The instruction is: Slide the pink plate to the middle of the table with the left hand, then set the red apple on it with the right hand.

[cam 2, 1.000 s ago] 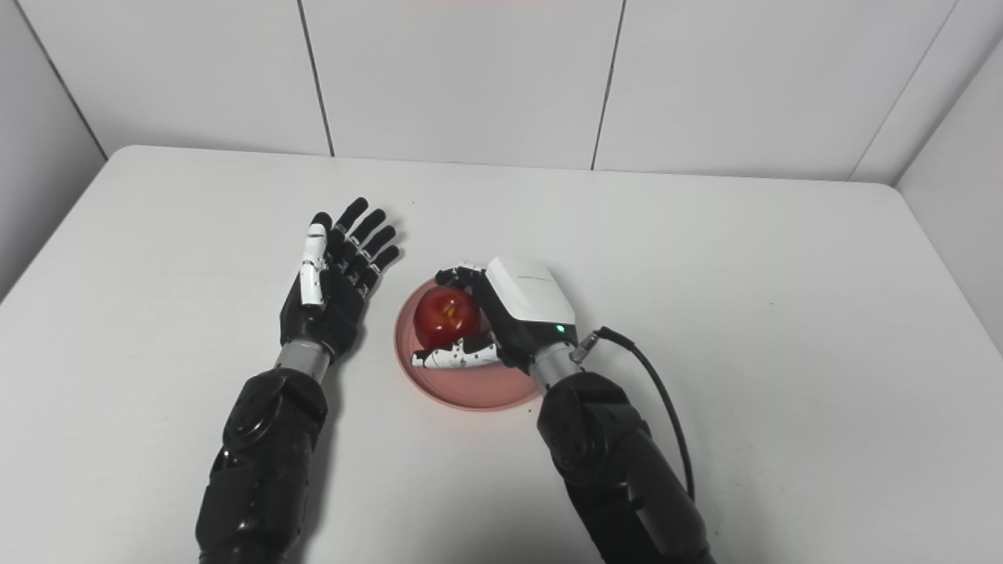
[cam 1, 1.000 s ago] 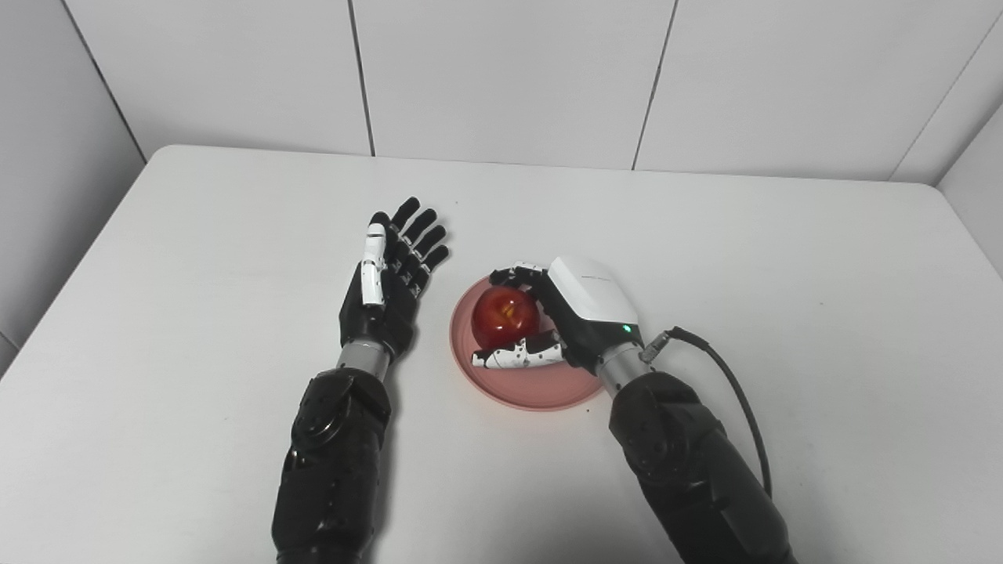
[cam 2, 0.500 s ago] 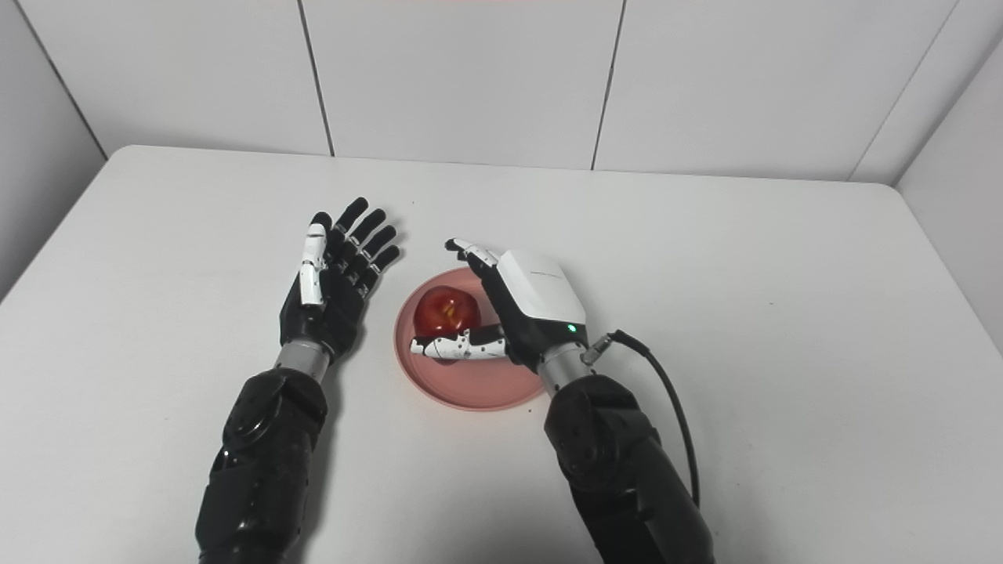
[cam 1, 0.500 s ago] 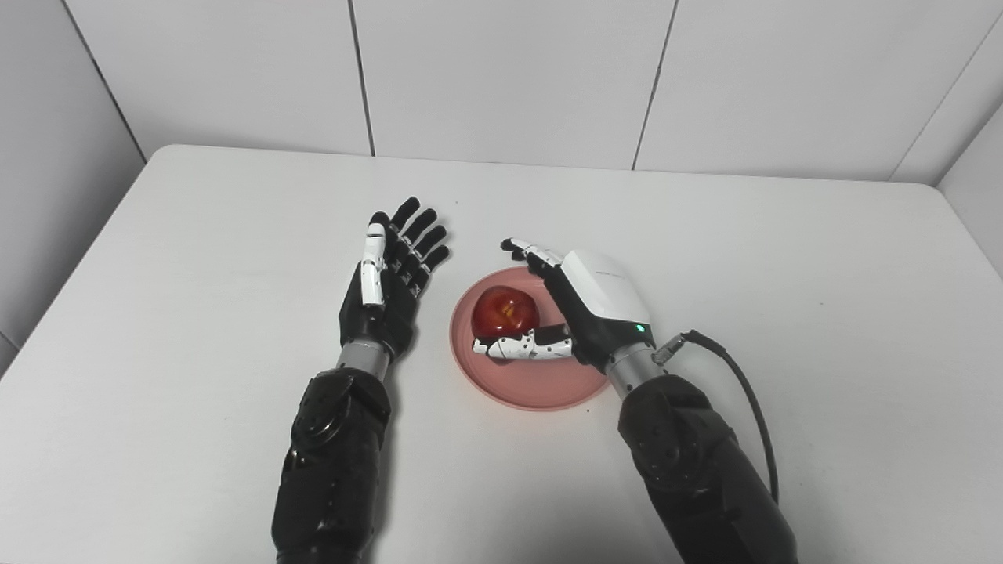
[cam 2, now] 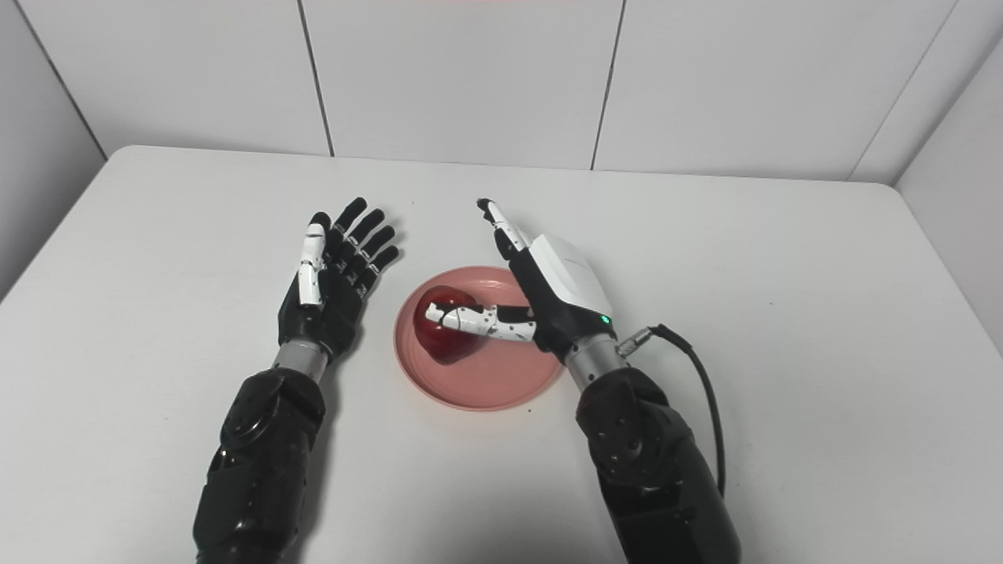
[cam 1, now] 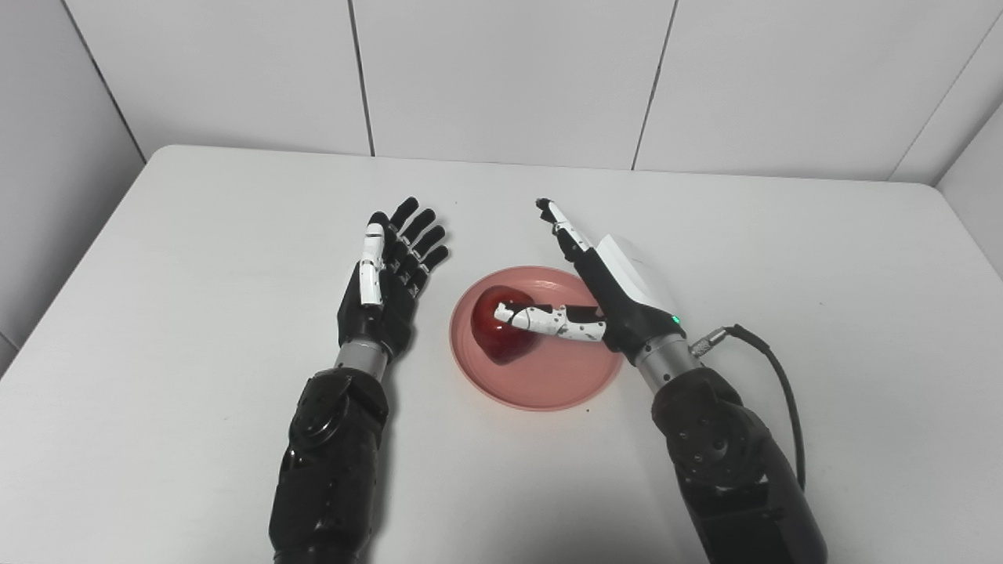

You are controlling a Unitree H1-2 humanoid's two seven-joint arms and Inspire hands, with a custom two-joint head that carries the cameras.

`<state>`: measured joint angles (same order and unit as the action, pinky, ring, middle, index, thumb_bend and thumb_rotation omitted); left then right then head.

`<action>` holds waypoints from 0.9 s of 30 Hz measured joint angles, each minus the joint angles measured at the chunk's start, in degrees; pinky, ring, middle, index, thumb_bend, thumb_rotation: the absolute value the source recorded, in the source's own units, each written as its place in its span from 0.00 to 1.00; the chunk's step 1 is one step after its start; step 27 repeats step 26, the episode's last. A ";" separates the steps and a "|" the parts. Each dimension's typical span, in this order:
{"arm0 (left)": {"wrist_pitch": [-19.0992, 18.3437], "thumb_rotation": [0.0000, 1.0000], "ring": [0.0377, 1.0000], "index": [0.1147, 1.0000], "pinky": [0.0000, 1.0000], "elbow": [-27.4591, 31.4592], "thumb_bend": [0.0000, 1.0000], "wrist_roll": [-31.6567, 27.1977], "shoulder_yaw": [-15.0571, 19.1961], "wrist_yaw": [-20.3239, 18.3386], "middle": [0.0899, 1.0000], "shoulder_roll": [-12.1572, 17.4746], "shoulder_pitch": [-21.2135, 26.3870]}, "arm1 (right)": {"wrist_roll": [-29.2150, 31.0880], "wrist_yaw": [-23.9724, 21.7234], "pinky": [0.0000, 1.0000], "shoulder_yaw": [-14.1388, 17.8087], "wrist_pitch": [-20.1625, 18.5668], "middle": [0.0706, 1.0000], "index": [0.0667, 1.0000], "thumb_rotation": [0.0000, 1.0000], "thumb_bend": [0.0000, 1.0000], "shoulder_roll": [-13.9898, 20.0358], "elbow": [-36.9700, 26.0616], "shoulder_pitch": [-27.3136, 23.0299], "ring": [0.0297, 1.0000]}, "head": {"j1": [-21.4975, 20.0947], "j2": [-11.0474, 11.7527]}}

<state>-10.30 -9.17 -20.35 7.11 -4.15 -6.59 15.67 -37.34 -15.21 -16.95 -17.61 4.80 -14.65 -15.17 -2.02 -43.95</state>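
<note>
The right hand (cam 1: 619, 294) hangs over the right half of the pink plate (cam 1: 548, 384) with its fingers (cam 1: 558, 219) stretched straight and spread away from the thumb, holding nothing; the white thumb crosses in front of the red apple (cam 1: 495, 333), and whether it touches the fruit cannot be told from either eye view. The red apple rests on the left part of the pink plate, which sits near the middle of the white table (cam 1: 196, 235). A black cable (cam 1: 772, 376) loops out from the right wrist. The left hand (cam 1: 388, 282) lies palm up just beside the plate's left rim, fingers extended and apart, empty, not touching the plate. Judging by how things lie, both steps look done and the moment is the release and clearing of the right hand. The next move seems to call for lifting that hand up and back to the right without the thumb catching the apple, since a nudge could roll it toward the rim.
</note>
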 measured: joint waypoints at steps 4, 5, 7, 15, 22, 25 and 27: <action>0.00 1.00 0.88 0.85 0.88 0.00 0.38 -0.40 0.00 -0.01 0.87 0.05 -0.01 | 2.38 1.90 0.83 3.42 0.01 0.95 0.98 0.94 1.00 -0.43 -1.40 0.14 0.92 | -0.53 0.17; 0.00 1.00 0.87 0.85 0.88 0.01 0.38 -0.40 -0.01 -0.04 0.87 0.09 -0.02 | 2.46 2.52 0.83 3.98 0.01 0.95 0.98 0.96 1.00 -0.37 -1.53 0.14 0.92 | -0.53 0.18; -0.02 1.00 0.87 0.85 0.88 0.02 0.37 -0.41 -0.01 -0.04 0.87 0.17 -0.03 | 2.55 3.29 0.84 4.90 0.00 0.95 0.98 0.99 1.00 -0.08 -1.81 0.20 0.92 | -0.88 0.18; 0.00 1.00 0.87 0.85 0.87 0.00 0.39 -0.56 -0.11 -0.86 0.87 0.68 -0.16 | 4.24 6.18 0.83 10.21 0.00 0.93 0.94 1.00 0.95 1.22 -2.12 2.35 0.90 | -2.29 0.35; -0.13 1.00 0.87 0.85 0.87 0.21 0.39 -0.53 -0.28 -1.21 0.87 1.07 -0.37 | 5.37 8.62 0.81 12.41 0.00 0.90 0.91 1.00 0.91 1.60 -2.10 5.01 0.87 | -2.64 0.61; -0.16 1.00 0.87 0.85 0.88 0.44 0.38 -0.54 -0.58 -1.32 0.87 1.30 -0.62 | 6.45 9.54 0.79 13.26 0.01 0.90 0.91 1.00 0.86 1.61 -2.09 5.78 0.87 | -2.72 0.62; -0.21 1.00 0.87 0.85 0.88 0.54 0.38 -0.54 -0.67 -1.33 0.87 1.42 -0.69 | 6.79 9.73 0.79 13.43 0.02 0.89 0.91 1.00 0.85 1.62 -2.09 6.22 0.87 | -2.81 0.62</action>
